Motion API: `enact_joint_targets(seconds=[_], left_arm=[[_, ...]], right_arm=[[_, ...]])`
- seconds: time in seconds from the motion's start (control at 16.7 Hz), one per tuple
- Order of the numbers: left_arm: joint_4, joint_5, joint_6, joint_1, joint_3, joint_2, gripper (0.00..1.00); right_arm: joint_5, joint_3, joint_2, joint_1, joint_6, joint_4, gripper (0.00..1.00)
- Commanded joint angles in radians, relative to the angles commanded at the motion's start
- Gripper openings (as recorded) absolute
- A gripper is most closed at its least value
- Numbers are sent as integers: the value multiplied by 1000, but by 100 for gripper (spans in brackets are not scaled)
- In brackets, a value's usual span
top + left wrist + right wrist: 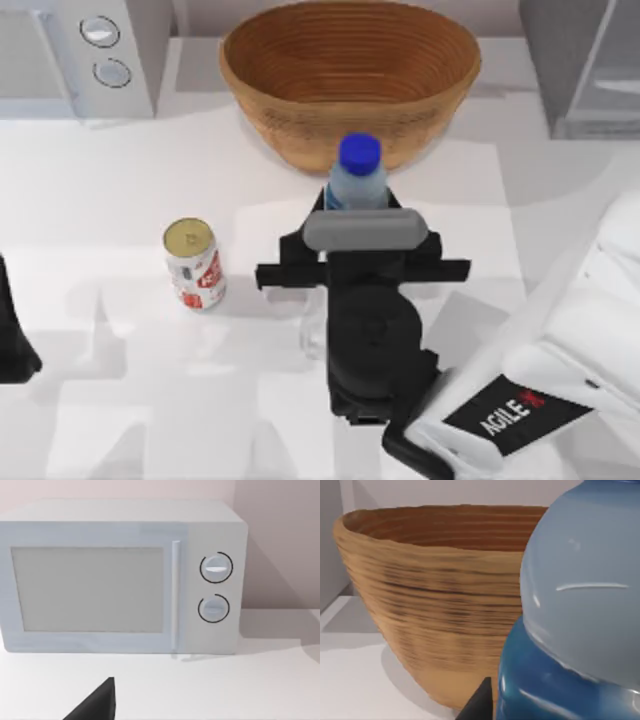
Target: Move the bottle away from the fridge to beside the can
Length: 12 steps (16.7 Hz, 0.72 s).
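The bottle stands upright on the white bench, just in front of the wooden bowl, its blue cap overlapping the bowl's near wall in the top view. The right end effector is at the bottle, the arm's dark wrist block covering the bottle's lower body from above; whether its fingers are clamped on the bottle or apart cannot be told. In the right wrist view the bottle looms very close, pale shoulder above the blue-green label, with the bowl right behind it. The can stands to the left of the bowl's front edge, well apart from the bottle. The fridge sits to the right of the bowl at the back of the bench, and the white microwave to the bowl's left. The left end effector is parked far left of the can; its finger state cannot be told.
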<state>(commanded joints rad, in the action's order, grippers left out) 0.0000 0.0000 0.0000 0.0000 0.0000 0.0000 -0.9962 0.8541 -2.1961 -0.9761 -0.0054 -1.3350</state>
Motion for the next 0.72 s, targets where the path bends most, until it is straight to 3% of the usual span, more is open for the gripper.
enact_joint_targets(seconds=[0.3,0.72], left_arm=[[0,0,0,0,0,0,100],[0,0,0,0,0,0,100]], right_arm=[[-3,3,-2,-2,-2,-1,0],[-3,3,-2,-2,-2,-1,53]])
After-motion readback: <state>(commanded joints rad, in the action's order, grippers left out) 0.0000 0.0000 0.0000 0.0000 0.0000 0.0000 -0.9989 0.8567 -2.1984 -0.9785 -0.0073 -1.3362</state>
